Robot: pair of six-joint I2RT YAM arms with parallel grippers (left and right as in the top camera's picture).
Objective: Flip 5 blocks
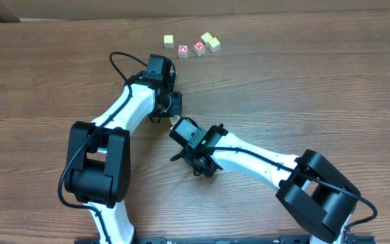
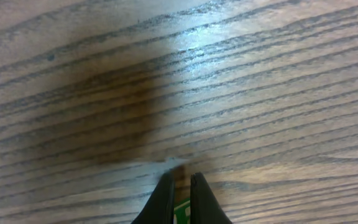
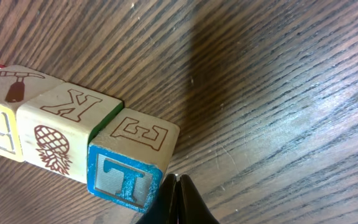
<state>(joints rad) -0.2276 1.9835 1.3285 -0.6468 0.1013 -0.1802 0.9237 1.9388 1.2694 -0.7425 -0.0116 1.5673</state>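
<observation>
Dark brown woodgrain table [image 1: 317, 81], glossy, with fine straight grain lines.

2 arms, white shells with black joints: left arm [image 1: 124, 112] reaches in from 7 o'clock, right arm [image 1: 249, 159] from 4 o'clock. Their wrists meet near table centre.

Left gripper [image 2: 181, 179]: 2 black tapered fingers pressed almost together over bare wood. A sliver of green and white shows in the slit; can't tell what it is or whether it's pinched.

Right gripper [image 3: 176, 182]: black fingers pressed fully together into 1 point, pinching nothing. The tip sits at 4 o'clock of the T block [image 3: 126, 177], right at its lower corner; can't tell if it's touching.

Blocks are small wooden cubes with rounded edges and printed faces. Right wrist view shows 3 in a touching row, plus part of a red-edged 4th at the left edge, running from 9 o'clock down towards 6 o'clock:
- hammer block [image 3: 5, 93], brown hammer on top, yellow-framed side
- K block [image 3: 61, 130], brown K on top, pineapple on the side, green on 1 face
- T block, brown E on top, blue-framed T on the side

Overhead shows 5 more at the table's 12 o'clock:
- 1 cream block [image 1: 168, 41] at the 9 o'clock end
- 2 red-faced cubes [image 1: 183, 50] [image 1: 198, 48] just beside each other in the middle
- 2 pale yellow blocks [image 1: 207, 38] [image 1: 214, 45] touching at the 3 o'clock end
</observation>
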